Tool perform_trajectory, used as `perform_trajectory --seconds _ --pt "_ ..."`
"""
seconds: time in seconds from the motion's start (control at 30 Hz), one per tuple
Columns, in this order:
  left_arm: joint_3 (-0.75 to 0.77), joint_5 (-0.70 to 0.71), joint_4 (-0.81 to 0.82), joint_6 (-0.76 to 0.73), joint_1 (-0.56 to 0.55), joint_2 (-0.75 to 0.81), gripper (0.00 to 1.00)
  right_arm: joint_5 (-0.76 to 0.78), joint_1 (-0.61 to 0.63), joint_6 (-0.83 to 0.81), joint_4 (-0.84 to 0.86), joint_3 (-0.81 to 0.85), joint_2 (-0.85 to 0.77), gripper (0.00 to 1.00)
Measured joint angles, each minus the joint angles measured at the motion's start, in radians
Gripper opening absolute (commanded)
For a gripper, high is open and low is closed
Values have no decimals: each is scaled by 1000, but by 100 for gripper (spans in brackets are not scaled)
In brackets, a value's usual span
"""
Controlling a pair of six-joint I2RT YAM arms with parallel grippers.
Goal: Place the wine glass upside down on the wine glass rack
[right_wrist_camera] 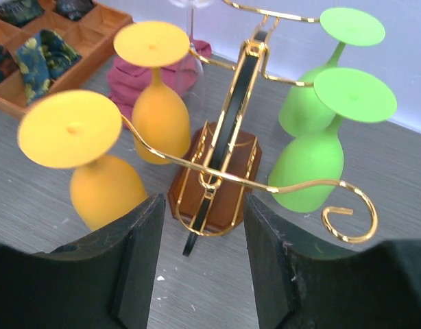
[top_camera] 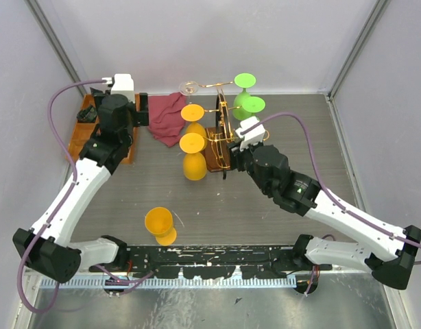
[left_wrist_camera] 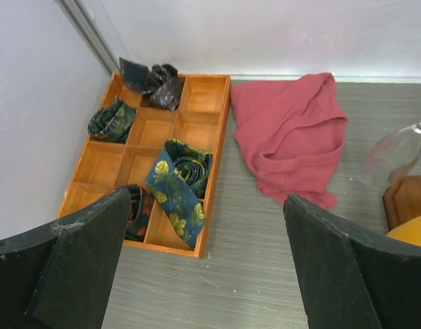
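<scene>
The gold wire wine glass rack (top_camera: 223,131) (right_wrist_camera: 217,195) stands on its brown wooden base at mid-table. Two orange glasses (top_camera: 193,156) (right_wrist_camera: 104,171) hang upside down on its left arms, two green ones (top_camera: 250,104) (right_wrist_camera: 313,161) on its right, and a clear one (top_camera: 190,88) at the back. Another orange wine glass (top_camera: 160,225) rests on the table near the front, left of centre. My right gripper (top_camera: 231,156) (right_wrist_camera: 202,226) is open just in front of the rack's base, with nothing between its fingers. My left gripper (top_camera: 116,115) (left_wrist_camera: 207,226) is wide open and empty above the tray's near edge.
A wooden divided tray (top_camera: 104,137) (left_wrist_camera: 214,157) with rolled patterned ties lies at the back left. A red cloth (top_camera: 166,118) (left_wrist_camera: 289,137) is bunched between the tray and the rack. Grey walls close in the left, back and right sides.
</scene>
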State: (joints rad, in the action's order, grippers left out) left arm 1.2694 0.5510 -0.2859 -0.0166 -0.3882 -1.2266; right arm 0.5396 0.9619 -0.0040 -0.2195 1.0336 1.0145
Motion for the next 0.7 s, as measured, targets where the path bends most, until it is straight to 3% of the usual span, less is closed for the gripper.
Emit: perform_trajectory --seconds 0.33,0.7 --pt "31 -85 -180 158 147 -38 98 -11 112 -48 -55 262 208 55" --pt "30 -128 -258 229 226 -24 98 -219 190 -133 -53 311 389 55"
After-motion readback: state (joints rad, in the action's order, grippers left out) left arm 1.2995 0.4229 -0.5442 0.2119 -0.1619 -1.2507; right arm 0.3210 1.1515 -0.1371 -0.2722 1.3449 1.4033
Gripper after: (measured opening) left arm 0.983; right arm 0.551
